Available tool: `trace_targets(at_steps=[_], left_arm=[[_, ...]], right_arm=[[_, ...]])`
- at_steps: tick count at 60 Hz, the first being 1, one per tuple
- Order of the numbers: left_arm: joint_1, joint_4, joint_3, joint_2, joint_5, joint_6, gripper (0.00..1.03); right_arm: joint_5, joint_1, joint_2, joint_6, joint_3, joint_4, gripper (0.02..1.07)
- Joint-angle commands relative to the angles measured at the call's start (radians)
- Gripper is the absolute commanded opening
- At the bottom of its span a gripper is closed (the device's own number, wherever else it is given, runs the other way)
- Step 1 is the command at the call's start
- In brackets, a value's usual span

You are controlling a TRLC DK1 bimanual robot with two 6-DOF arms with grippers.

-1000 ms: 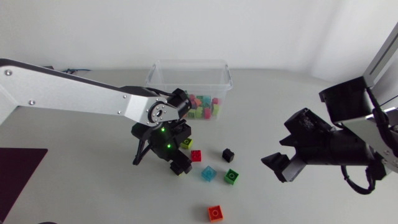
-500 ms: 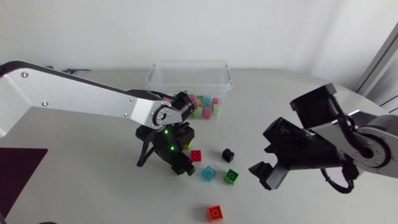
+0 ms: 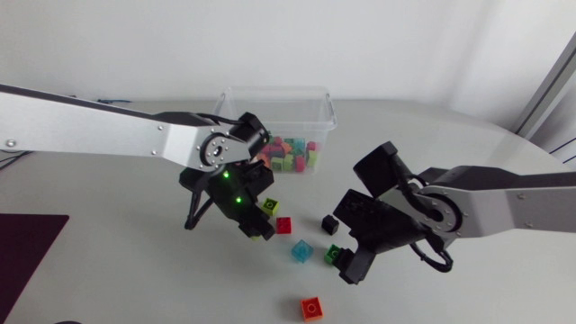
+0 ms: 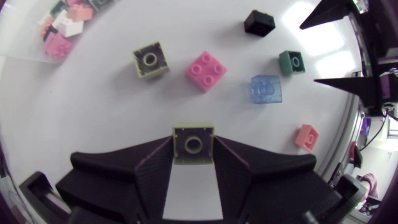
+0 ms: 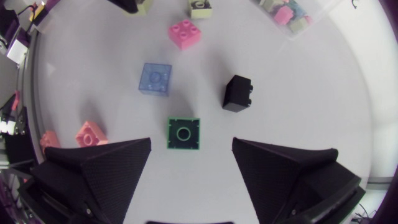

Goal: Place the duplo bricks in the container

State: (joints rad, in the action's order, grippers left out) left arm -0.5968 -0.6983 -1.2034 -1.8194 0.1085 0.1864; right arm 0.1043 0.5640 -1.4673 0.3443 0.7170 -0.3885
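From above, my left hand [image 3: 255, 227] hangs near the container [image 3: 270, 101]. Its wrist view shows it clamped on a yellow-green brick [image 4: 193, 142], ready to carry. My right hand [image 5: 191, 146], fingers apart, straddles the green brick [image 5: 183, 132] to grasp it.

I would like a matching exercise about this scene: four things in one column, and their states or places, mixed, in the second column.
1 left gripper
2 right gripper
3 black brick
4 clear container

a open, green brick between its fingers
b has mixed bricks inside
c shut on a lime brick
d lying loose beside the green brick

Pairs: 1-c, 2-a, 3-d, 4-b
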Motion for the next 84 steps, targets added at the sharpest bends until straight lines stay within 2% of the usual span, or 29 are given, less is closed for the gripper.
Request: trace_targets(at_steps=[1, 19, 26, 31, 35, 40, 42, 55, 67, 84], left_arm=[[0.029, -0.009, 0.008, 0.071, 0.016, 0.028, 0.29], [0.143, 0.019, -0.068, 0.183, 0.091, 0.022, 0.30], [0.175, 0.049, -0.096, 0.198, 0.106, 0.007, 0.30], [0.196, 0.071, -0.117, 0.200, 0.122, -0.002, 0.30], [0.206, 0.108, -0.131, 0.201, 0.123, -0.019, 0.30], [0.212, 0.152, -0.145, 0.201, 0.123, -0.039, 0.30], [0.213, 0.172, -0.148, 0.198, 0.123, -0.047, 0.30], [0.232, 0.273, -0.242, 0.149, 0.123, -0.104, 0.31], [0.261, 0.304, -0.372, 0.045, 0.123, -0.131, 0.31], [0.278, 0.329, -0.495, -0.083, 0.123, -0.143, 0.33]], right_arm=[[-0.008, 0.010, -0.060, -0.002, 0.027, 0.014, 0.96], [-0.023, 0.042, -0.180, -0.004, 0.065, 0.043, 0.86], [-0.029, 0.047, -0.209, -0.004, 0.073, 0.043, 0.72], [-0.029, 0.047, -0.215, -0.004, 0.075, 0.050, 0.52], [-0.031, 0.043, -0.214, -0.010, 0.081, 0.056, 0.30], [-0.031, 0.034, -0.212, -0.010, 0.087, 0.046, 0.28], [-0.031, 0.031, -0.209, -0.011, 0.088, 0.046, 0.24], [-0.031, 0.014, -0.123, -0.019, 0.136, -0.027, 0.24], [-0.021, 0.000, -0.054, -0.014, 0.211, -0.115, 0.24], [0.012, -0.033, -0.018, -0.014, 0.295, -0.150, 0.24]])
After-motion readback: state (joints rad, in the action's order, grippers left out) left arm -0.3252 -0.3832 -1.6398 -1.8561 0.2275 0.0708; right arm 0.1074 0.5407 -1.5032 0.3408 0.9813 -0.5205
